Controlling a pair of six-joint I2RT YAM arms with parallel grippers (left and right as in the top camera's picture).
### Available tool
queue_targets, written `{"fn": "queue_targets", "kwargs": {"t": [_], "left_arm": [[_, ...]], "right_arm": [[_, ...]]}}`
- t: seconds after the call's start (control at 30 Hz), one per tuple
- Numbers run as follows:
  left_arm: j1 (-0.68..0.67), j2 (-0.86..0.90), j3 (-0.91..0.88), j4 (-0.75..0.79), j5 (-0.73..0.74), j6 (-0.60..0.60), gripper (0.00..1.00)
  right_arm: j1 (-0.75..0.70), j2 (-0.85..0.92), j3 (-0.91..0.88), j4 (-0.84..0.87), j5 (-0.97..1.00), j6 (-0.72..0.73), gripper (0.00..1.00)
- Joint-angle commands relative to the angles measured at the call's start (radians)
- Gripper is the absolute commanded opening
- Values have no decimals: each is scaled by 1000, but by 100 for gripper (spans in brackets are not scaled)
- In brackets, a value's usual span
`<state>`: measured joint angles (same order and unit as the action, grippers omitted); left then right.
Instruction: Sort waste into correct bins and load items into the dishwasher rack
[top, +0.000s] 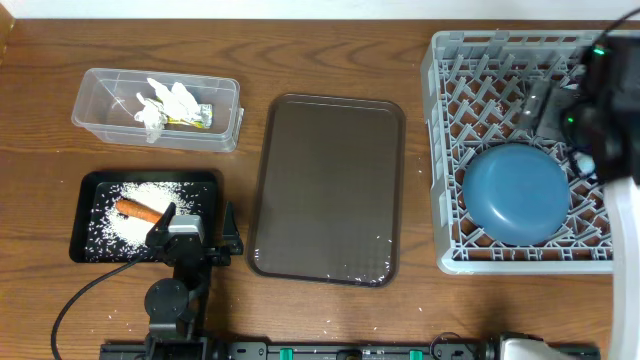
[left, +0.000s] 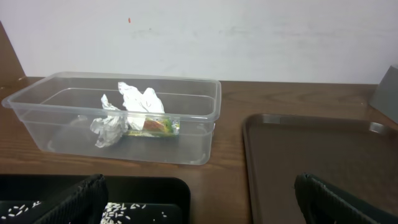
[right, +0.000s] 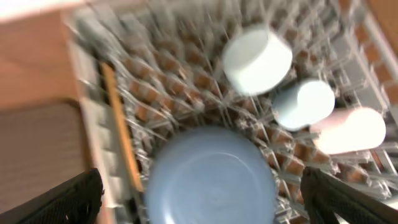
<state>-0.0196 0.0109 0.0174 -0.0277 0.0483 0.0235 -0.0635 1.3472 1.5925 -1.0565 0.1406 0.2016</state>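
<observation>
We find the left jaws wide apart at the lower left of the overhead frame. One finger is above the black tray (top: 84, 205) and the other is toward the brown serving tray (top: 325, 190).

The black tray holds the rice (top: 115, 230), scattered over its floor, and the carrot (top: 138, 210) lies on the grains. Above it, at upper left, the clear box (top: 100, 82) contains the crumpled paper (top: 165, 100) with the yellow-green wrapper (top: 197, 118) touching it. The serving tray lies mid-frame on the table (top: 40, 50), between the bins and the rack (top: 445, 150).

The rack fills the right side of the frame. The blue bowl (top: 515, 193) rests among the pegs in its lower half. In the right wrist view, a chopstick (right: 118, 127) lies along the rack's left wall. Three small pale vessels (right: 258, 59) sit at upper right, just beside the blue bowl. That view is blurred, so we cannot tell cup from bowl. The right jaws are wide apart above the blue bowl.
</observation>
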Motion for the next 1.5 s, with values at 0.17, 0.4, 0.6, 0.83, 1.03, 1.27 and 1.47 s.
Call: {"fn": "queue_targets", "kwargs": {"t": [0.17, 0.4, 0.6, 0.83, 1.03, 1.27, 1.47], "left_arm": [[5, -6, -13, -42, -27, 6, 98], [5, -6, -13, -42, -27, 6, 98], [5, -6, -13, -42, -27, 6, 98], [5, -6, -13, -42, -27, 6, 98], [5, -6, -13, -42, -27, 6, 98], [5, -6, -13, -42, -27, 6, 98], [5, -6, -13, -42, -27, 6, 98]], "right_arm": [[-1, -359, -434, 306, -133, 11, 99], [-1, -683, -919, 667, -220, 11, 99], [-1, -913, -1224, 892, -280, 11, 99], [20, -1100, -1474, 1083, -291, 11, 99], [45, -1163, -1587, 1204, -276, 9, 99], [59, -1263, -1587, 1120, -252, -24, 99], [59, -1336, -1587, 988, -232, -35, 99]]}}
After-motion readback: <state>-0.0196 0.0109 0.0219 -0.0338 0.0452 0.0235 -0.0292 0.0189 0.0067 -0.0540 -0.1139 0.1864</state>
